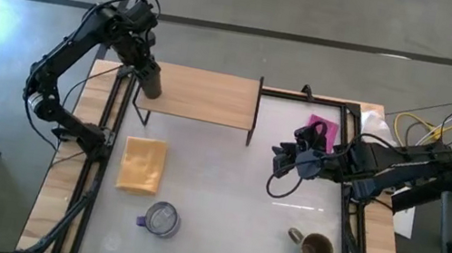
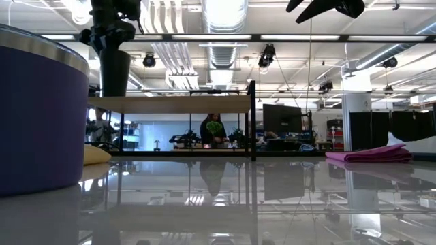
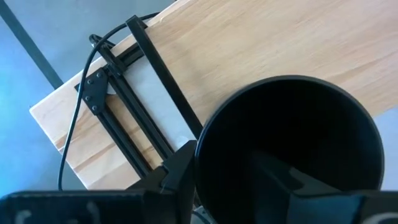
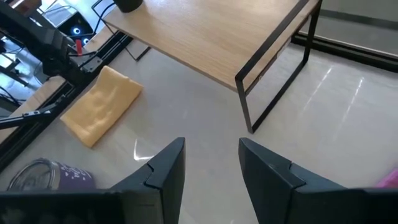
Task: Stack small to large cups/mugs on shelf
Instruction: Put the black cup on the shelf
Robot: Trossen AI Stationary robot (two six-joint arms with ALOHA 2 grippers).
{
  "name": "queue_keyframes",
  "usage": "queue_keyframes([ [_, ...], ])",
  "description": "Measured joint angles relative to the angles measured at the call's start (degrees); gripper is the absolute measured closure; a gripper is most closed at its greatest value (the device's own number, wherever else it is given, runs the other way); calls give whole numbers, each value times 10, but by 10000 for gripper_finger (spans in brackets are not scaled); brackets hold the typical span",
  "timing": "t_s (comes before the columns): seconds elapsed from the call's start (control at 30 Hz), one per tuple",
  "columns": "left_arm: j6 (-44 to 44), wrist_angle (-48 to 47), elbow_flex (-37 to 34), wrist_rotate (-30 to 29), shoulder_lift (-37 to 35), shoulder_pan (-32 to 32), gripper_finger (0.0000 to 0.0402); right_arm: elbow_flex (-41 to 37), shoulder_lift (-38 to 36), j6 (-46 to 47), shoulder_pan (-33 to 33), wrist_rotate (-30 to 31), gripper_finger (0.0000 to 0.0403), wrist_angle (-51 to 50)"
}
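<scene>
High view: the left hand (image 1: 149,70) is at the left end of the shelf (image 1: 208,96), opening at the rim of the black cup (image 1: 152,84), which stands upright on the board near its left edge. The right hand (image 1: 283,161) hovers over the bare table (image 1: 221,209) right of the shelf, fingers apart, gripping nothing. The yellow cloth (image 1: 142,164) lies in front of the shelf's left end. The purple tumbler (image 1: 161,220) stands near the front edge, just in front of the yellow cloth. The tan mug (image 1: 315,249) stands at front right, well apart from the tumbler. The magenta cloth (image 1: 323,130) lies behind the right arm.

Low view: the black cup (image 2: 115,73) sits on the shelf (image 2: 170,103) top at its left end, with the left hand (image 2: 110,30) above it. The tumbler (image 2: 41,112) fills the near left. The magenta cloth (image 2: 370,154) lies at right. A person (image 2: 213,131) shows in the room beyond.

Left wrist view: the cup's open mouth (image 3: 291,146) is seen from above, one finger inside it and the other outside, over the light wood of the shelf (image 3: 261,50).

Right wrist view: the right hand (image 4: 211,171) has a clear gap between its fingers, nothing in it. Ahead are the shelf (image 4: 211,37), the yellow cloth (image 4: 102,106) and the tumbler (image 4: 53,176).
</scene>
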Motion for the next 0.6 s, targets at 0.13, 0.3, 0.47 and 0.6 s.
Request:
queue_keyframes([
  [0.13, 0, 13, 0, 4, 0, 0, 295, 0, 0, -1, 0, 0, 259, -1],
  [0.3, 0, 38, -1, 10, 0, 0, 295, 0, 0, -1, 0, 0, 259, -4],
  [0.47, -1, 57, -1, 11, 1, 0, 295, 0, 0, -1, 0, 0, 259, -4],
  [0.6, -1, 71, -1, 11, 1, 0, 295, 0, 0, -3, 0, 0, 259, -4],
])
